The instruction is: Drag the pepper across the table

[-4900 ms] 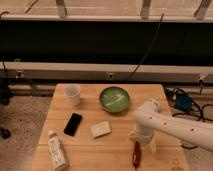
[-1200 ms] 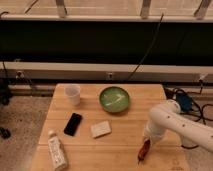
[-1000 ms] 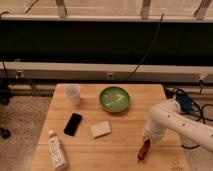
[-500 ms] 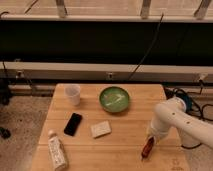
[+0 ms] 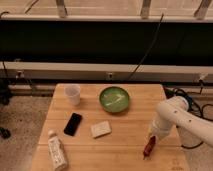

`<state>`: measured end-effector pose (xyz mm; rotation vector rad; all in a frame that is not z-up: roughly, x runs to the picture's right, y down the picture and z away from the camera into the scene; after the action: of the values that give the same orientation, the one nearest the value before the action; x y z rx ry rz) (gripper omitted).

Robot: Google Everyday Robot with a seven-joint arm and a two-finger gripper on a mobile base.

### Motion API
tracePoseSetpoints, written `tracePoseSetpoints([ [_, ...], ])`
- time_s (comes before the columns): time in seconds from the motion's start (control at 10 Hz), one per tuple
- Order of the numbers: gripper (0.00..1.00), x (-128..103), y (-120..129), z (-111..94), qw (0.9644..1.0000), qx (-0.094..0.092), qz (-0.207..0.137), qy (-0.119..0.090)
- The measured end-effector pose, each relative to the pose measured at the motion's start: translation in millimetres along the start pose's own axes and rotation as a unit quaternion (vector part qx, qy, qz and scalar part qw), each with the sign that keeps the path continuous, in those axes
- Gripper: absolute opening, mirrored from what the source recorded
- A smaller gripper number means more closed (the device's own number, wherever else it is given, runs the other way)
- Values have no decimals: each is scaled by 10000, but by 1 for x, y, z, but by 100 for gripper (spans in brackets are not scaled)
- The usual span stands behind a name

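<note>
The pepper (image 5: 149, 147) is a slim dark-red chili held tilted in my gripper over the right front part of the light wooden table (image 5: 125, 130). My gripper (image 5: 151, 136) comes down from the white arm (image 5: 172, 117) at the right and sits right on the pepper's upper end. The arm hides the fingers.
A green bowl (image 5: 114, 99) stands at the back centre, a white cup (image 5: 73, 94) at the back left. A black phone (image 5: 73, 123) and a pale block (image 5: 101, 129) lie mid-table. A white patterned bottle (image 5: 57, 150) lies at the front left. The table's right edge is near the pepper.
The arm and the pepper have moved to the right across the table, toward its right edge. The other objects have not moved.
</note>
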<state>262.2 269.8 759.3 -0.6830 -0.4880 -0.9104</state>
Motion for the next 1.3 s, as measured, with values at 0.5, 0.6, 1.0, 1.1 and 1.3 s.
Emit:
tracePoseSetpoints([
  [0.5,0,9,5,-2,10000,10,13,-12],
  [0.6,0,11,7,-3,10000,12,17,-14],
  [1.0,0,16,11,-5,10000,25,28,-31],
  [1.1,0,18,12,-5,10000,26,35,-31],
  [1.3,0,20,13,-6,10000,35,40,-37],
])
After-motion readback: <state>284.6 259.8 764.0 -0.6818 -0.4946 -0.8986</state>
